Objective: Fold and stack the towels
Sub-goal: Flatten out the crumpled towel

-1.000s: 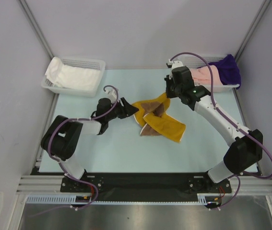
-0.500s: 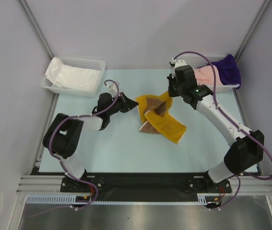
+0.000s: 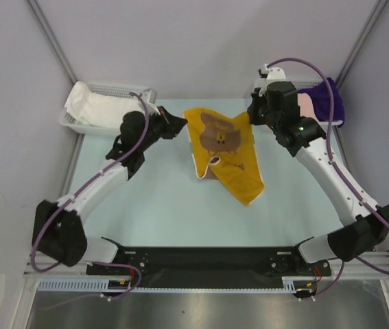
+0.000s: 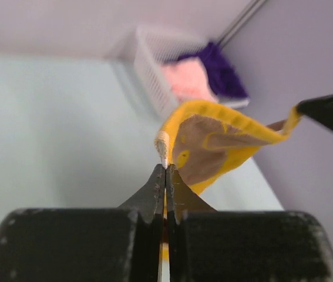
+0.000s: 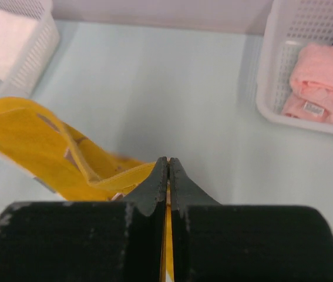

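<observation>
A mustard towel (image 3: pixel 223 145) with a brown print hangs stretched between both grippers above the far middle of the table, its lower end trailing on the surface. My left gripper (image 3: pixel 180 125) is shut on the towel's left top corner (image 4: pixel 172 141). My right gripper (image 3: pixel 252 118) is shut on the right top corner, and the yellow hem (image 5: pixel 113 179) runs into its closed jaws. A white towel (image 3: pixel 101 107) lies in the left basket (image 3: pixel 134 91). A pink towel (image 3: pixel 307 107) and a purple towel (image 3: pixel 330 99) fill the right basket (image 5: pixel 272 70).
Both white mesh baskets stand at the table's far corners, close to each raised gripper. Grey walls enclose the back and sides. The pale blue table (image 3: pixel 160 205) stretches between the towel and the arm bases.
The left gripper closed on the towel's corner. Both arms then lifted and moved toward the back, spreading the crumpled towel open so its brown print shows.
</observation>
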Robot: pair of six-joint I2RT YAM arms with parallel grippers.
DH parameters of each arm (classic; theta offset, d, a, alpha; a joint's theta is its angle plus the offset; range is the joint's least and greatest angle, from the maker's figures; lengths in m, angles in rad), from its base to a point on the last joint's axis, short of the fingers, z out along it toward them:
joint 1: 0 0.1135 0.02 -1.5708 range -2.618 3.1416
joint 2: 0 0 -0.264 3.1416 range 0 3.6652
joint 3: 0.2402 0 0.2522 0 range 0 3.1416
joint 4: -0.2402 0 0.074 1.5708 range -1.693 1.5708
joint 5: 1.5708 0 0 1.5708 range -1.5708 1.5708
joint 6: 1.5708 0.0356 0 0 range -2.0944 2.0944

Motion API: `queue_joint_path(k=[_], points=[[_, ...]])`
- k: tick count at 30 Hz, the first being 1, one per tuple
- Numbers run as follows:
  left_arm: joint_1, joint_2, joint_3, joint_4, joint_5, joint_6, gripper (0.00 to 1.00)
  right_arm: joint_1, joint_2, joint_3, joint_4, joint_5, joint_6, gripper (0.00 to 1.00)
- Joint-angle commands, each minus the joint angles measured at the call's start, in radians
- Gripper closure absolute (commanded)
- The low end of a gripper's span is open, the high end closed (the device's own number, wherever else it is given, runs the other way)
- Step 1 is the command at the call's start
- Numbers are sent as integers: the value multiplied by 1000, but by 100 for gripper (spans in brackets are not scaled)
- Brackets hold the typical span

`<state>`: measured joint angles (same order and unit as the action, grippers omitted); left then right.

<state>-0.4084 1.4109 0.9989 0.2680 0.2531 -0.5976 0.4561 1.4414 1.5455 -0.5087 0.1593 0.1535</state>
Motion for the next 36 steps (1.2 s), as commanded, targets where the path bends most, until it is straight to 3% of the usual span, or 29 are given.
queue_joint_path(k=[1,10,21,27,32,36], points=[[-13,-188,113,-137,-115,119,100,1,-110,79,42,28,18,100],[-53,-415,236,-318,-103,245,100,102,-332,44,136,46,-20,100],[-58,-596,340,-443,-8,303,100,150,-460,156,62,-58,23,100],[-56,-549,440,-469,26,266,100,150,-428,254,19,-95,55,100],[-55,-405,474,-490,-15,233,100,130,-254,303,-39,-76,34,100],[-11,-250,431,-461,-9,184,100,-14,-81,237,5,-257,104,100]])
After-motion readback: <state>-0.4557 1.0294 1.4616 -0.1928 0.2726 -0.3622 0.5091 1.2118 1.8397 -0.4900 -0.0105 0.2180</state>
